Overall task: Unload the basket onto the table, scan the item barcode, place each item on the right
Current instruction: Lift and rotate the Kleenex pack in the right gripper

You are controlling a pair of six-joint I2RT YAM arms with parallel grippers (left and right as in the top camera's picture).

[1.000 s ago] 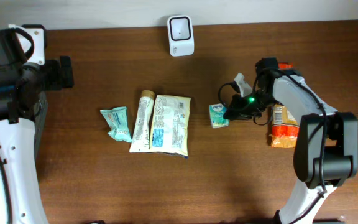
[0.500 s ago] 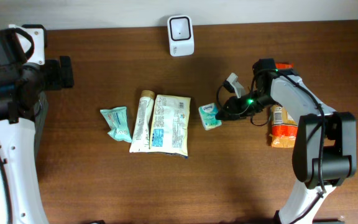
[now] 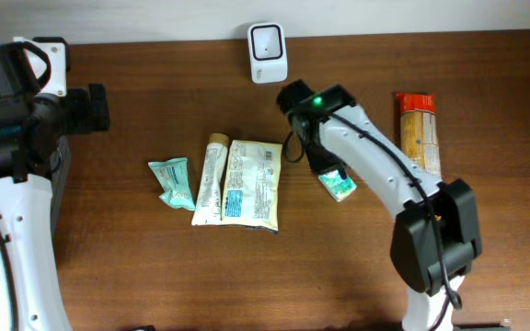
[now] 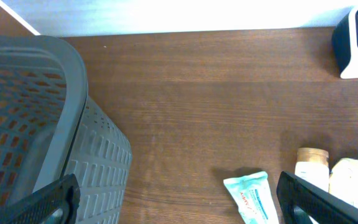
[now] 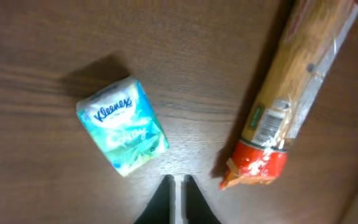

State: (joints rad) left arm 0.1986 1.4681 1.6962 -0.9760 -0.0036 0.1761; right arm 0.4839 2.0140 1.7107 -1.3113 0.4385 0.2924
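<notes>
A small teal Kleenex tissue pack (image 3: 337,186) (image 5: 122,125) lies flat on the brown table. My right gripper (image 5: 178,182) hovers just beside it with only a thin slit between its fingers and nothing in them. In the overhead view the right gripper (image 3: 323,164) sits between the pack and the white barcode scanner (image 3: 268,52) at the table's far edge. My left gripper (image 4: 179,205) stays wide open at the far left, above the table beside the basket, holding nothing.
A grey slatted basket (image 4: 36,124) stands at the left. A teal packet (image 3: 172,181), a beige tube (image 3: 212,179) and a white pouch (image 3: 254,182) lie mid-table. A long orange-and-red package (image 3: 419,133) (image 5: 297,87) lies to the right of the tissue pack.
The right arm rose a little and twisted its gripper nearly in place. The tissue pack it carried now lies free on the table, and its fingers have parted slightly. The left arm has not moved.
</notes>
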